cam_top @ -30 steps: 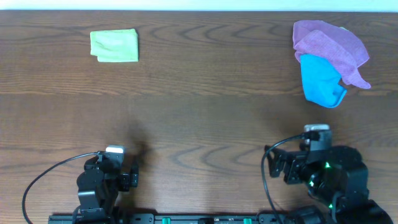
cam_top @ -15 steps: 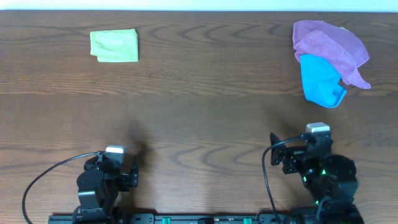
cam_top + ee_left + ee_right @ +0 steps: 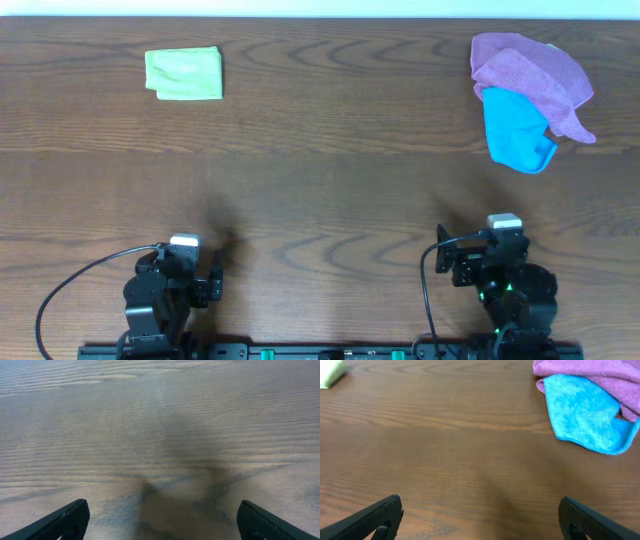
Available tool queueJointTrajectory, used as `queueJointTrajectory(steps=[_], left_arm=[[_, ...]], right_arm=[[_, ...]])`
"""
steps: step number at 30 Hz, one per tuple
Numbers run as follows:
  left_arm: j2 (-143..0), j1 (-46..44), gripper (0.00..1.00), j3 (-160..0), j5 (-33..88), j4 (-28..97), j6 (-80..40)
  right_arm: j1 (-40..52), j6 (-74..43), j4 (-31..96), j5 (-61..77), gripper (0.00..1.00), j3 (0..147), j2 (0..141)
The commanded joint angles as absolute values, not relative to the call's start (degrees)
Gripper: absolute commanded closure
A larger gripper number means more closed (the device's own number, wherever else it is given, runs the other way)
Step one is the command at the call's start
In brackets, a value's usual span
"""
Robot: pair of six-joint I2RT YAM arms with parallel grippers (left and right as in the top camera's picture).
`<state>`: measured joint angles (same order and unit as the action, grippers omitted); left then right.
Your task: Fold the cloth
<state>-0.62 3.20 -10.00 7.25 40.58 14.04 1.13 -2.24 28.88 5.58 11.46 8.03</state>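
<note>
Cloth (image 3: pixel 184 74) flat, squarish, fuzzy, far-left on wood-grain table (image 3: pixel 330 190); only its corner shows in right wrist view. Crumpled purple cloth (image 3: pixel 530 70) partly covers blue cloth (image 3: pixel 515 130), far-right. Left gripper (image 3: pixel 161 517), right gripper (image 3: pixel 480 517): fingers wide apart, empty, cut off by frame edge.

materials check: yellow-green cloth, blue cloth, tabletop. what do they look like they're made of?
Yellow-green cloth: soft textile, possibly microfibre. It looks matte and slightly rumpled, but is too small to show any nap.
Blue cloth: likely microfibre terry. A fuzzy matte nap and a stitched edge show in the right wrist view.
Tabletop: dark wood grain with a light sheen. Whether it is solid wood or laminate can't be told.
</note>
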Motion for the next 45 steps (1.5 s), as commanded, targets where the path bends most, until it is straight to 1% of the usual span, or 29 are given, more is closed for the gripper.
queueJointTrajectory(steps=[1, 11, 15, 45], left_arm=[[-0.2, 3.0, 0.05, -9.4, 6.9, 40.9, 15.2], [-0.2, 3.0, 0.05, -9.4, 6.9, 40.9, 15.2], [-0.2, 3.0, 0.05, -9.4, 6.9, 40.9, 15.2], [-0.2, 3.0, 0.05, -9.4, 6.9, 40.9, 15.2]], right_arm=[[-0.1, -0.1, 28.7, 5.8, 0.01, 9.5, 6.1], [-0.4, 2.4, 29.2, 5.9, 0.01, 8.0, 3.8], [-0.3, 2.0, 29.1, 6.3, 0.01, 8.0, 0.3], [-0.3, 2.0, 28.9, 6.2, 0.01, 8.0, 0.3]])
